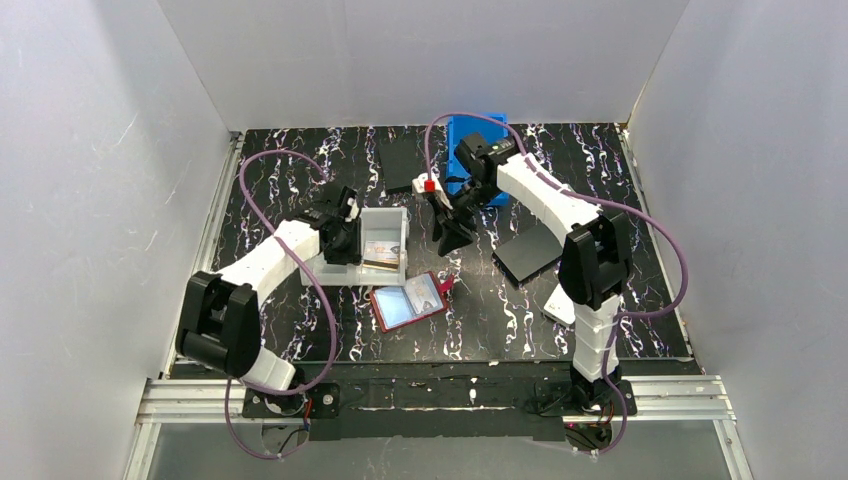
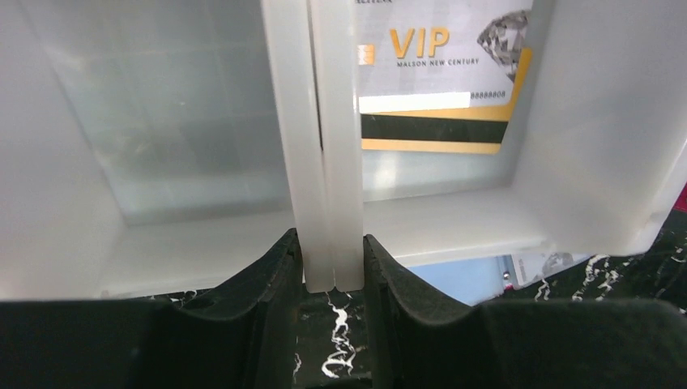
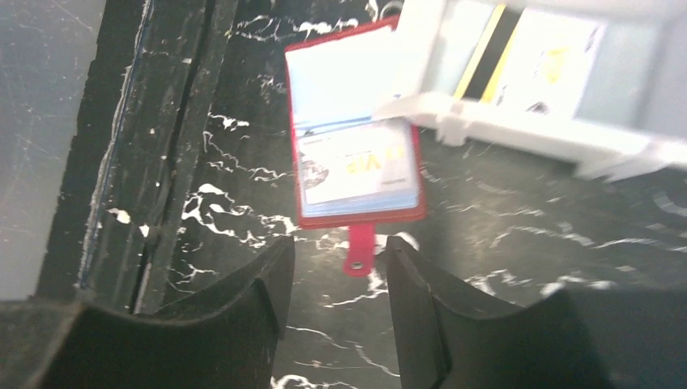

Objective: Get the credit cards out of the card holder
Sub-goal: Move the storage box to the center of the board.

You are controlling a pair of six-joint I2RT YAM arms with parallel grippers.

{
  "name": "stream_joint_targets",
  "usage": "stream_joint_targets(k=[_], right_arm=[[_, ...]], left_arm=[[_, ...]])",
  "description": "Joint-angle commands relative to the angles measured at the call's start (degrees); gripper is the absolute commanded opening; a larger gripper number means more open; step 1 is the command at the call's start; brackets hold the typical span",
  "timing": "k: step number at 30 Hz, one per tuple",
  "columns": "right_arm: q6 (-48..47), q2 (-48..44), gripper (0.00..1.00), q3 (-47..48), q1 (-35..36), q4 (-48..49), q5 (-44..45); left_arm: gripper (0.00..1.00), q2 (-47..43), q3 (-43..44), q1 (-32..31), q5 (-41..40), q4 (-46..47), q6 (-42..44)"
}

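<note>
The red card holder (image 1: 408,302) (image 3: 356,130) lies open on the black marbled table, snap tab (image 3: 359,250) pointing toward my right gripper. A whitish credit card (image 3: 358,170) sits in its pale blue pocket. Another credit card (image 2: 441,81) (image 1: 383,252), printed VIP with orange and black stripes, lies inside a white tray (image 1: 385,222). My left gripper (image 2: 332,243) (image 1: 345,240) is shut on the tray's upright white rib (image 2: 328,162). My right gripper (image 3: 334,247) (image 1: 447,235) hangs open just behind the snap tab, with nothing between its fingers.
A blue bin (image 1: 475,140) and a black flat case (image 1: 403,155) lie at the back. Another black case (image 1: 530,250) lies right of my right gripper. A white object (image 1: 560,305) shows partly behind the right arm. White walls enclose the table.
</note>
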Motion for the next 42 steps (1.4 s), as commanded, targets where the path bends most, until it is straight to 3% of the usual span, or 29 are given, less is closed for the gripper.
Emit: stream_joint_targets(k=[1,10,15,17,20,26,37,42], right_arm=[[-5.68,2.21,0.56,7.44,0.02,-5.33,-4.16],[8.86,1.56,0.59,7.91,2.48,10.49,-2.85],[28.59,2.08,0.59,7.49,2.84,21.59,2.14],[31.89,2.61,0.59,7.73,3.31,23.41,3.34],[30.9,4.06,0.61,9.49,5.38,21.06,6.61],[27.97,11.52,0.62,17.8,7.85,15.84,10.57],[22.39,17.16,0.63,22.02,11.39,16.02,19.87],[18.62,18.55,0.66,21.56,13.26,14.13,25.66]], left_arm=[[0.0,-5.64,-3.28,-1.8,-7.11,9.33,0.68],[0.0,-10.42,-7.86,-4.64,-10.67,16.74,-0.66],[0.0,-9.98,-9.11,-5.4,-10.33,17.37,-3.14],[0.0,-9.42,-9.69,-5.38,-9.29,17.42,-4.03],[0.0,-9.17,-10.25,-5.37,-7.21,17.26,-5.04],[0.28,-10.65,-10.77,-4.67,-3.51,16.91,-7.44],[0.37,-13.76,-13.99,-0.13,6.64,19.05,-9.25],[0.52,-17.94,-16.22,1.02,9.28,19.98,-9.49]])
